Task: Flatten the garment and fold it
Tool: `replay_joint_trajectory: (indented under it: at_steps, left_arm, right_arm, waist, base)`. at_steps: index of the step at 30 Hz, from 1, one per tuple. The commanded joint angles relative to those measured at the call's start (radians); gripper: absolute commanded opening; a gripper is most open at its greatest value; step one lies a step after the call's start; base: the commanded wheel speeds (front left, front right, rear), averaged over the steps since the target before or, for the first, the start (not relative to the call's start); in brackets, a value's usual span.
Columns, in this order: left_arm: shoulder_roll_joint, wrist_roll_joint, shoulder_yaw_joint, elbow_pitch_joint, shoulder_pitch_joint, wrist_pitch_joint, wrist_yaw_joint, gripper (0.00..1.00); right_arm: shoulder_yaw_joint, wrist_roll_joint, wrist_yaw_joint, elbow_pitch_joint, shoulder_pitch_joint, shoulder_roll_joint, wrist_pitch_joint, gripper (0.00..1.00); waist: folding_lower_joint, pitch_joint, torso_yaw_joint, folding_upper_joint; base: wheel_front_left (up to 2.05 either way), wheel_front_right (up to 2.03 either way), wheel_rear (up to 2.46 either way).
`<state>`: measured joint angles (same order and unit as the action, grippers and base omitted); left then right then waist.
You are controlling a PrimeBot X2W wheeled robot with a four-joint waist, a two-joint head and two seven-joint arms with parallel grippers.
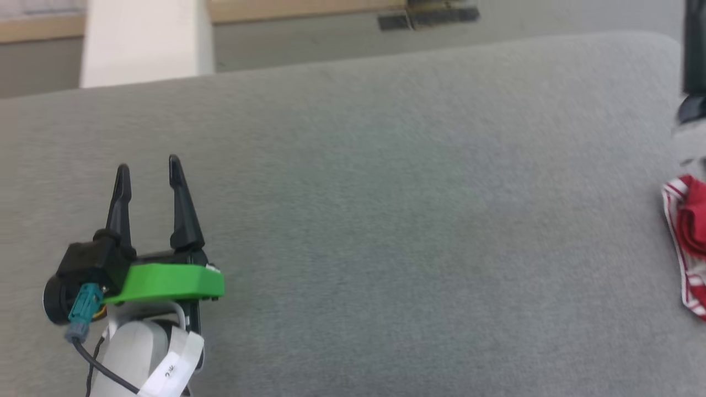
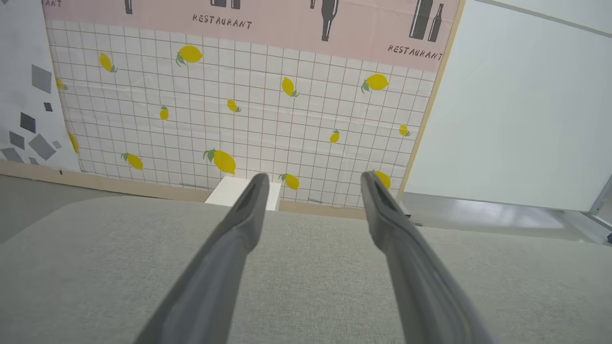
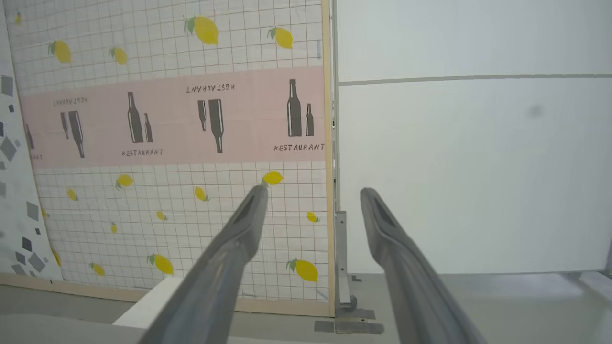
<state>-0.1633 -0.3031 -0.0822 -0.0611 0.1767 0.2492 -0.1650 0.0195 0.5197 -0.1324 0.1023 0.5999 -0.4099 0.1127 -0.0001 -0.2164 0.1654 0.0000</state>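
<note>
Garment (image 1: 688, 231) lies bunched on the grey surface (image 1: 386, 209), well apart from the left gripper (image 1: 148, 168). Both it and the right gripper (image 3: 313, 191) stand spread, empty. Advise grasping opposite edges, then drawing taut.

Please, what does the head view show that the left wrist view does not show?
Head view: the red garment bunched at the right edge, and the green mount. Left wrist view: the lemon-patterned wall with a pink RESTAURANT band. Both: the open left end effector over the gray fabric surface, and a white block.
</note>
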Motion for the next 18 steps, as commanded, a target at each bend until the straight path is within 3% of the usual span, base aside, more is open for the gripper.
replay_joint_trajectory:
  at_steps: [1, 6, 9, 18]
  left_arm:
    - [-0.004, -0.015, 0.003, 0.011, -0.019, 0.004, 0.001, 1.0]
    - [-0.009, -0.025, 0.0, 0.047, -0.044, -0.001, 0.008, 1.0]
    - [-0.001, -0.028, -0.005, 0.069, -0.059, 0.0, 0.005, 1.0]
    - [0.031, -0.023, -0.028, 0.125, -0.088, 0.008, 0.008, 1.0]
  right_arm:
    - [-0.019, -0.031, 0.002, -0.02, -0.045, 0.045, 0.022, 1.0]
    - [-0.058, -0.142, 0.002, -0.074, -0.207, 0.225, 0.065, 1.0]
    - [-0.063, -0.211, 0.002, -0.064, -0.294, 0.295, 0.079, 1.0]
    - [-0.075, -0.308, 0.002, -0.002, -0.46, 0.357, 0.104, 1.0]
  waist:
    - [0.0001, 0.123, -0.117, 0.0]
    - [0.0001, 0.174, -0.154, 0.0]
    - [0.0001, 0.192, -0.166, 0.0]
    - [0.0001, 0.228, -0.176, 0.0]
  base:
    - [0.0, 0.0, 0.0]
    - [0.0, 0.0, 0.0]
    - [0.0, 0.0, 0.0]
    - [0.0, 0.0, 0.0]
